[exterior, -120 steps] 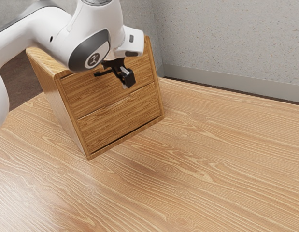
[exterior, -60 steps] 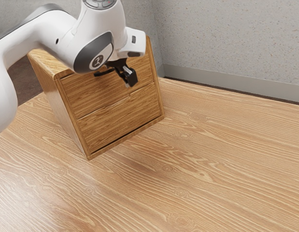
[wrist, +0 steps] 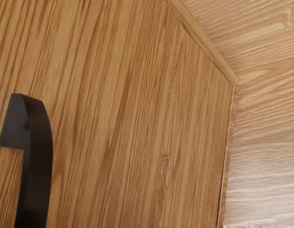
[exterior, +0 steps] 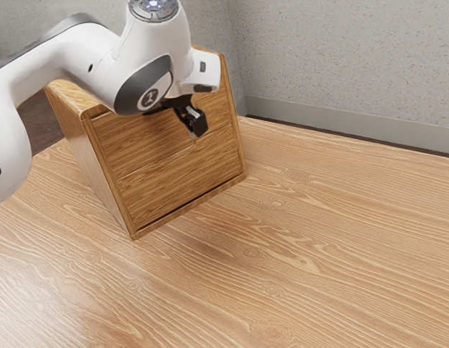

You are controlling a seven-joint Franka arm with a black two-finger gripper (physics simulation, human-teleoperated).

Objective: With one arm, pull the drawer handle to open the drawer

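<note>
A wooden cabinet (exterior: 166, 170) with two stacked drawers stands at the back of the table, toward the exterior view's left. The upper drawer (exterior: 137, 141) carries a black handle (exterior: 151, 111), which also appears as a curved black bar (wrist: 33, 156) in the wrist view. Both drawer fronts sit flush with the cabinet. My gripper (exterior: 194, 122) hangs just in front of the upper drawer's face, beside the handle's end toward the exterior view's right. It is open and holds nothing. My white hand hides part of the handle.
The wooden tabletop (exterior: 304, 246) stretches wide in front of the cabinet and toward the exterior view's right. A grey speckled wall (exterior: 340, 51) with a baseboard runs behind the table.
My arm has shifted slightly toward the exterior view's right and the gripper has moved slightly down in that view. The drawers have not moved.
</note>
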